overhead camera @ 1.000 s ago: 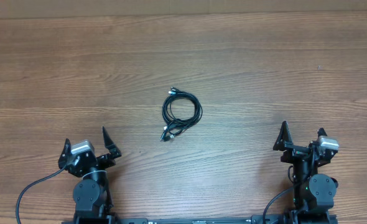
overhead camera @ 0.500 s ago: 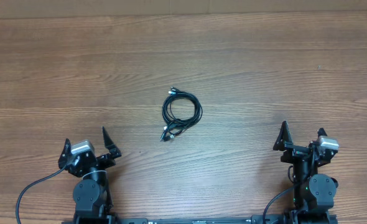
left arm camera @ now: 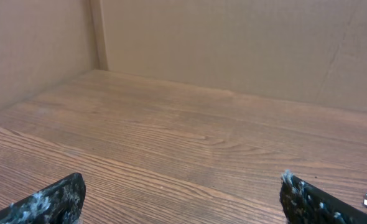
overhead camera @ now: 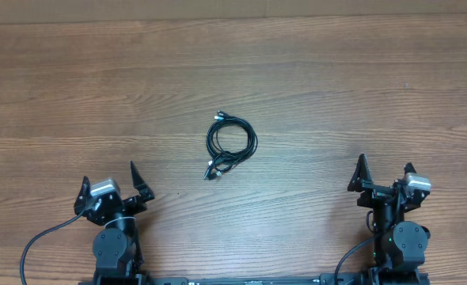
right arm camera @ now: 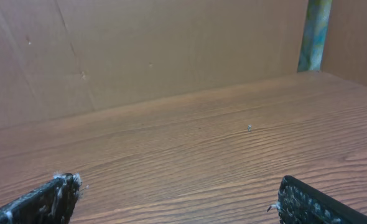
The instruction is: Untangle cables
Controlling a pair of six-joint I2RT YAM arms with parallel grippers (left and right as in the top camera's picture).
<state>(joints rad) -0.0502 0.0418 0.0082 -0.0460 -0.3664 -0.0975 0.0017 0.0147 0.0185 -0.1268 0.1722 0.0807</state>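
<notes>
A: Where are the cables (overhead camera: 231, 145)?
B: Mid-worktop (overhead camera: 336, 79), in one tangle, long axis running far edge to near edge. They lie ahead and inboard of both arms. The left gripper (overhead camera: 108, 176) looks slightly nearer than the right gripper (overhead camera: 385, 165). Both are released and empty, at the near edge.

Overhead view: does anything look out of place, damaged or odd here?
Nothing stands out. The cables lie in one tangled coil on the table; the left gripper and right gripper are open, apart from it.
</notes>
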